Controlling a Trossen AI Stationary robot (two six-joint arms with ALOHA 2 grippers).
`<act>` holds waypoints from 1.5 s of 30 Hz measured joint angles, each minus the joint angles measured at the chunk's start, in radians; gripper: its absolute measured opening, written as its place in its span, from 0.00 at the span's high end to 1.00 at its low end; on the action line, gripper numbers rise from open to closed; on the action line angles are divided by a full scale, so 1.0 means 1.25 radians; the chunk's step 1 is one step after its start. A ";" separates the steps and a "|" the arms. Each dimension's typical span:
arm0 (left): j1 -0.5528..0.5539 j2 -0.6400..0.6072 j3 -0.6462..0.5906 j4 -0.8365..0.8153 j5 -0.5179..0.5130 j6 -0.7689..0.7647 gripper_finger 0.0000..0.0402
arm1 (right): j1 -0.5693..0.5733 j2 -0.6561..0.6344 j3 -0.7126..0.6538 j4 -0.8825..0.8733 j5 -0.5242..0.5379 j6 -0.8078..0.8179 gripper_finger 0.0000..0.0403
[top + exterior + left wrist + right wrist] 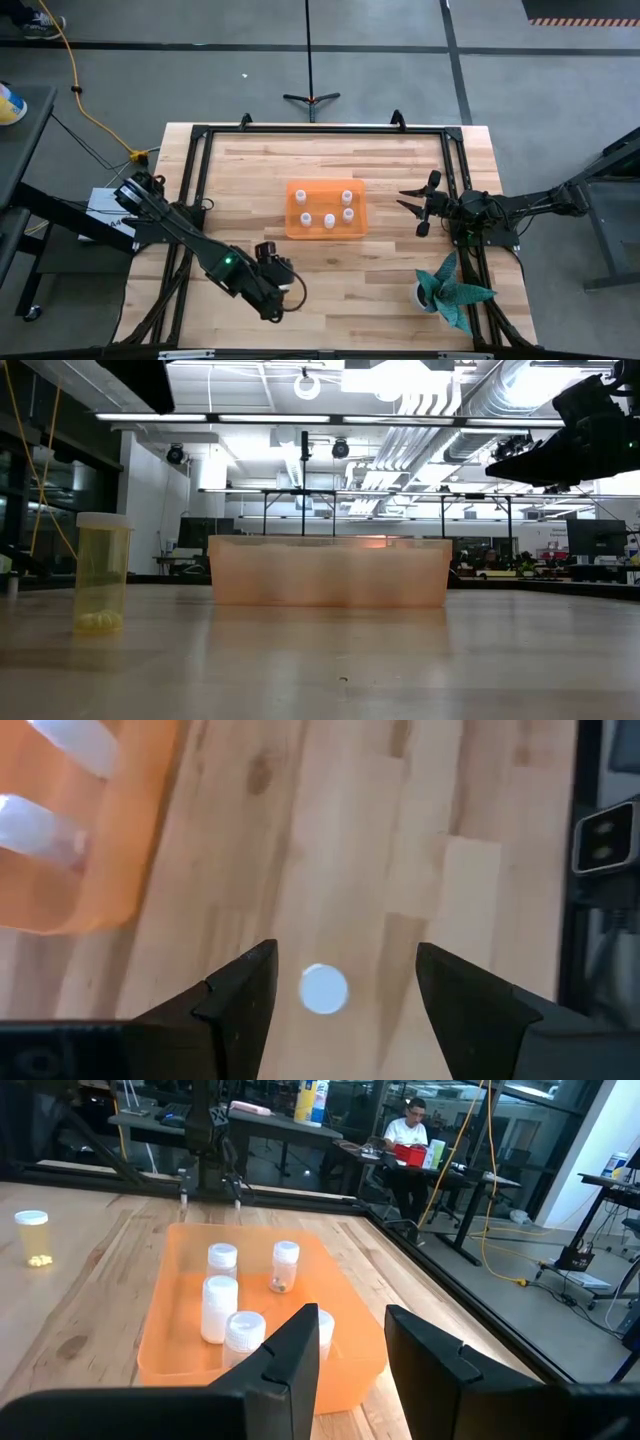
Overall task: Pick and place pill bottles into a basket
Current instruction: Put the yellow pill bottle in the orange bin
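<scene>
The orange basket [325, 210] stands at the table's middle with several white pill bottles [328, 220] upright inside; they also show in the right wrist view [220, 1305]. One yellowish translucent pill bottle [100, 573] stands upright on its base on the wood, near the front left. My left gripper [345, 955] hovers open above it, fingers pointing down on either side of its white cap [323, 989] without touching. My right gripper [412, 208] is open and empty, level, just right of the basket [250, 1320].
A teal leafy plant in a white pot [450, 292] stands at the near right corner. Black frame rails [320, 130] run round the table's edges. A person [405, 1125] sits in the room beyond the table. Bare wood lies between basket and near edge.
</scene>
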 joint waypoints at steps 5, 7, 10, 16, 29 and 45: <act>0.000 0.038 0.000 -0.002 0.005 -0.001 0.33 | 0.000 0.000 0.000 0.000 0.000 0.000 0.73; 0.000 0.059 0.000 -0.002 0.007 -0.001 0.33 | 0.000 0.000 0.000 0.000 0.000 0.000 0.73; 0.000 0.082 0.000 -0.005 0.030 0.004 0.33 | 0.000 0.000 0.000 0.000 0.000 0.000 0.73; 0.000 0.095 -0.001 -0.013 0.030 0.002 0.33 | 0.000 0.000 0.000 0.000 0.000 0.000 0.73; 0.000 0.094 -0.063 0.003 0.032 -0.028 0.33 | 0.000 0.000 0.000 0.000 0.000 0.000 0.73; 0.000 0.131 -0.063 0.025 0.064 0.011 0.33 | 0.000 0.000 0.000 0.000 0.000 0.000 0.73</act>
